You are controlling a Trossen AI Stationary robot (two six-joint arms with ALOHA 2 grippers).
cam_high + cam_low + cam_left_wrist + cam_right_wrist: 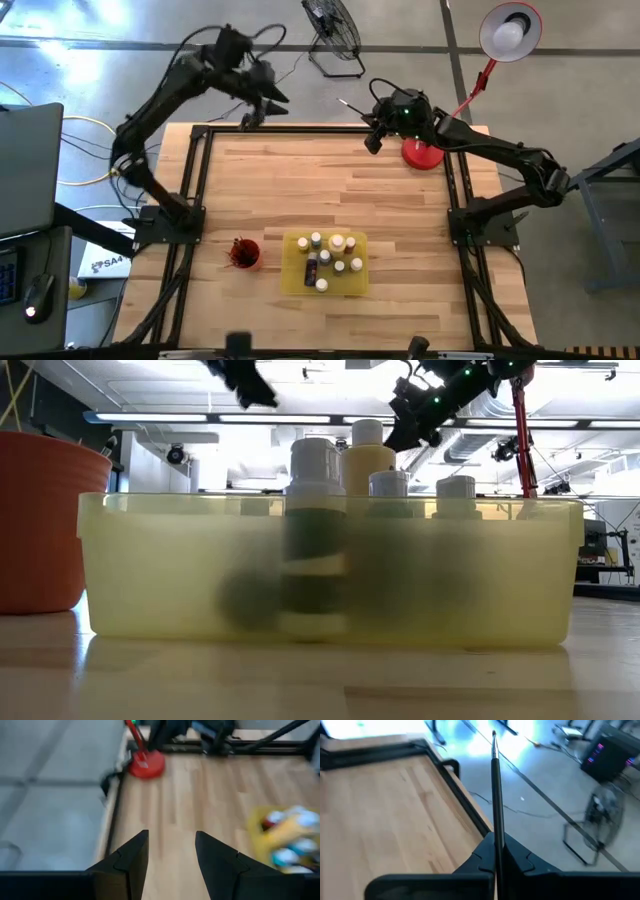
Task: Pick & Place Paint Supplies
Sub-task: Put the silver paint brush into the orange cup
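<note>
A yellow tray (293, 278) near the table's front edge holds several small paint bottles (337, 243) with pale caps, standing upright. In the low view the bottles (315, 530) show through the tray wall (150, 570). Left of the tray a red cup (243, 253) holds thin brushes. My right gripper (373, 140) hangs high over the table's far edge, shut on a thin dark paintbrush (496, 795). My left gripper (171, 860) is open with nothing between its fingers, raised over the far left corner (262, 100). My right gripper pinches the paintbrush's shaft (497, 837) between its two shut fingers. The brush runs forward along the fingers and sticks out past them, its far end (493, 734) out beyond the table's far edge. It is lifted clear of everything.
A red lamp stands on its round base (423, 153) at the far right, just right of my right gripper. A black frame (200, 180) runs along the table's edges. Bare wood lies between the far edge and the tray. A fan (333, 35) stands on the floor beyond.
</note>
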